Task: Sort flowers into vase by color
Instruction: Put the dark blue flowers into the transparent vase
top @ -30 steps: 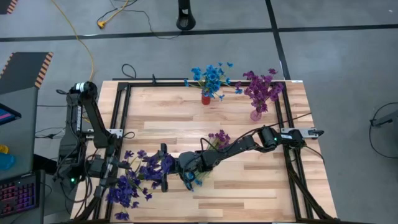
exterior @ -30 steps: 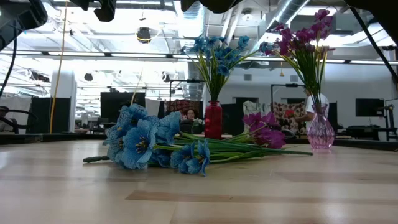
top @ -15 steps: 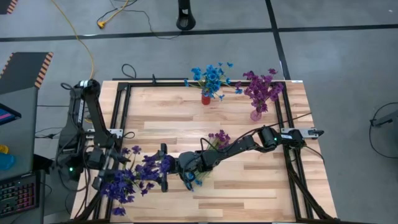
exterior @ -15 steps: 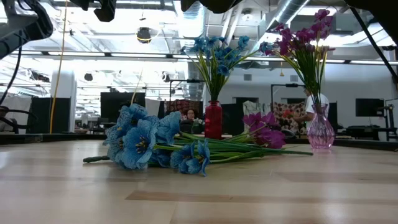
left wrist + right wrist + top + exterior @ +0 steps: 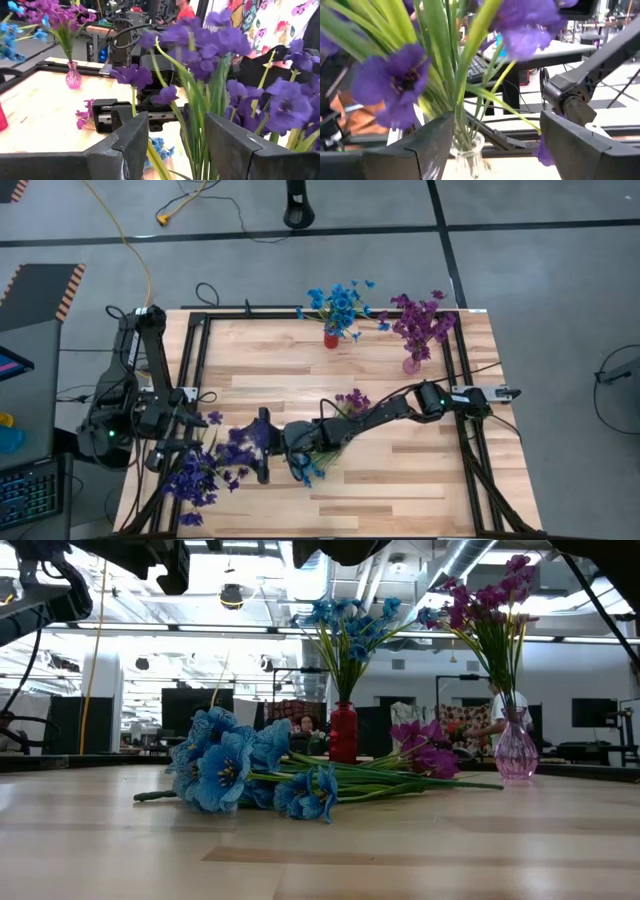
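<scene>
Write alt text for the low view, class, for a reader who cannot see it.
A loose bunch of blue flowers and a few magenta flowers lies on the wooden table. Behind stand a red vase of blue blossoms and a pink glass vase of magenta ones.

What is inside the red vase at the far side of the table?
The red vase holds only bright blue flowers on green stems. Its wall is opaque, so the stem ends inside it are hidden.
</scene>
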